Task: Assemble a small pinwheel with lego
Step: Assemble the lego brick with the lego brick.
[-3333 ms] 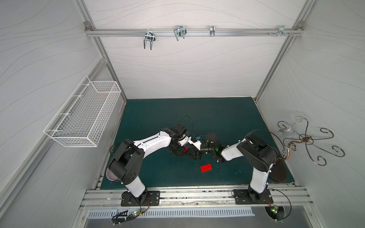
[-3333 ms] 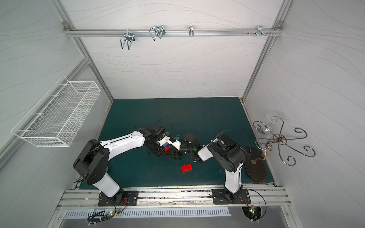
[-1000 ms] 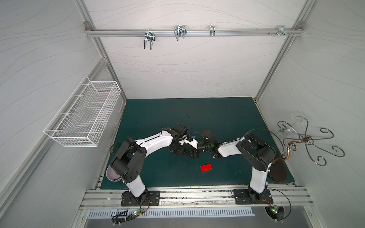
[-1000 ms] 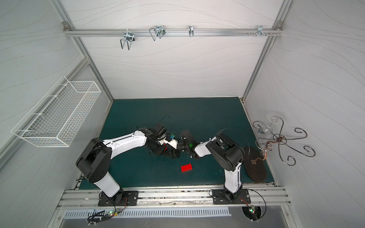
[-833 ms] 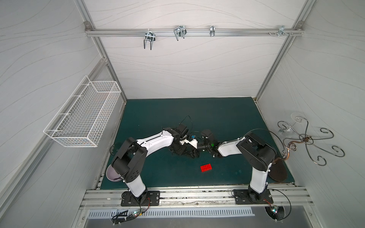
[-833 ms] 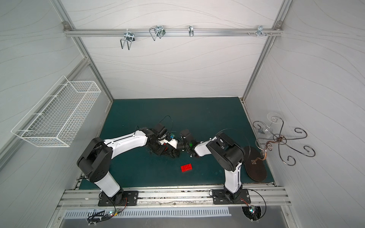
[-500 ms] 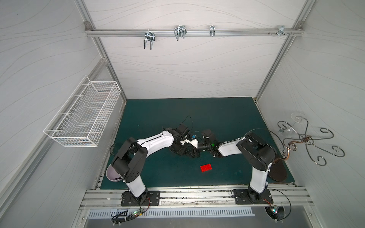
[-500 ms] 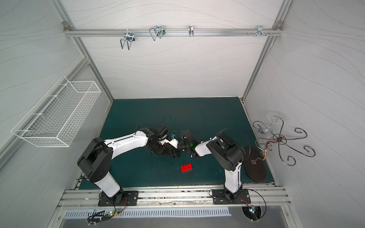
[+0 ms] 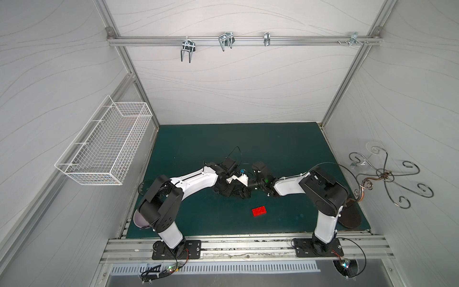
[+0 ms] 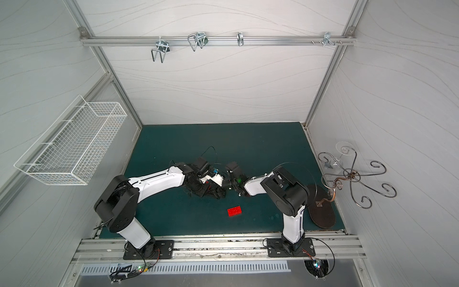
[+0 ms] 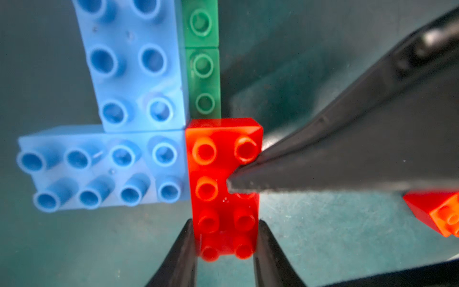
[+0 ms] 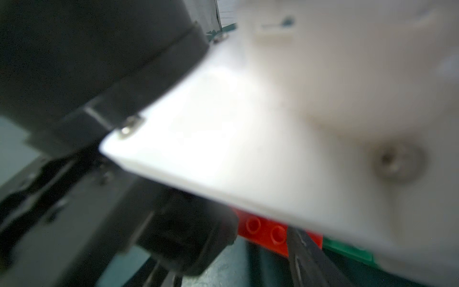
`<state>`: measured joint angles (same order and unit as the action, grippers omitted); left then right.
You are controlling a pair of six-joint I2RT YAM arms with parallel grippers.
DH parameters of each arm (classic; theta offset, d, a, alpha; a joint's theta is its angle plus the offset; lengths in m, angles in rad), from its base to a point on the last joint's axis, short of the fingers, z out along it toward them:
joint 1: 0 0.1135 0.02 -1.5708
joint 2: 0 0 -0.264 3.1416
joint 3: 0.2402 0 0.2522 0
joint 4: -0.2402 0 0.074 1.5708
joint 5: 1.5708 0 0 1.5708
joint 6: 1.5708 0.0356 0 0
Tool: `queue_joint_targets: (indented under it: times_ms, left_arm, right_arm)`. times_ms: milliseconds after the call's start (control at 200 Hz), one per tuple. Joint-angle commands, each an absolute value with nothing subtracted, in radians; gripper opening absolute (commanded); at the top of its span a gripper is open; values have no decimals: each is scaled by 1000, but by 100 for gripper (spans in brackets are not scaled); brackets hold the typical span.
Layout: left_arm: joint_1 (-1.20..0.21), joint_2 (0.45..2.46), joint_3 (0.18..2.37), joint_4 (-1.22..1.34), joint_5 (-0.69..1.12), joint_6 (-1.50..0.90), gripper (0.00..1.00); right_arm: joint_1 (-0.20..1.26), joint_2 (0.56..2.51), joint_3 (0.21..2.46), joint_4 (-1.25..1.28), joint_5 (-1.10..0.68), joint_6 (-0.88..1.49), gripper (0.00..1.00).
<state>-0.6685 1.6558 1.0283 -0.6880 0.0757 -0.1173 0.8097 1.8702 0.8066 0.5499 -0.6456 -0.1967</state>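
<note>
Risk: gripped red brick (image 11: pixel 208 191) by its end in shut left jaws, pressed off-centre by right fingertip (image 11: pixel 248 179); might have levered adjoining blue brick (image 11: pixel 106 166) loose. Couldn't tell right jaws' gap.

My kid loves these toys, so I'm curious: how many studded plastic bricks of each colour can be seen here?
Red: 2, a held red studded plastic brick in the left pincer and a loose red studded plastic brick
Blue studded plastic bricks: 2
Green studded plastic bricks: 2, going by a seam
Total: 6
</note>
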Motion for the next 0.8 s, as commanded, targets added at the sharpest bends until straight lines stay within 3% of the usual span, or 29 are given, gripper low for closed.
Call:
queue_joint_targets:
  times_ms: [0,395,465,530,540,550,555,570,795]
  left_arm:
    - [-699,1641,1015,-687,225,-129,0]
    - [-704,1638,1020,-684,176,-163,0]
    - [-704,1623,1038,-691,162,-147,16]
    - [-703,1599,1063,-707,141,-140,43]
    - [-704,1594,1067,-708,142,-140,55]
    - [-703,1590,1071,-709,143,-140,83]
    - [-704,1587,1072,-711,142,-141,91]
    - [-704,1580,1078,-715,139,-142,99]
    - [-694,1466,1133,-767,104,-146,100]
  right_arm:
    - [819,1890,798,448,-586,-177,66]
    - [818,1900,818,428,-582,-183,66]
    - [816,1878,807,453,-594,-177,67]
    - [815,1851,818,438,-609,-176,68]
    - [816,1845,820,434,-612,-175,68]
    - [816,1841,822,431,-614,-175,68]
    - [815,1838,823,430,-615,-174,68]
    - [814,1831,826,426,-616,-173,69]
    - [785,1782,819,481,-662,-87,71]
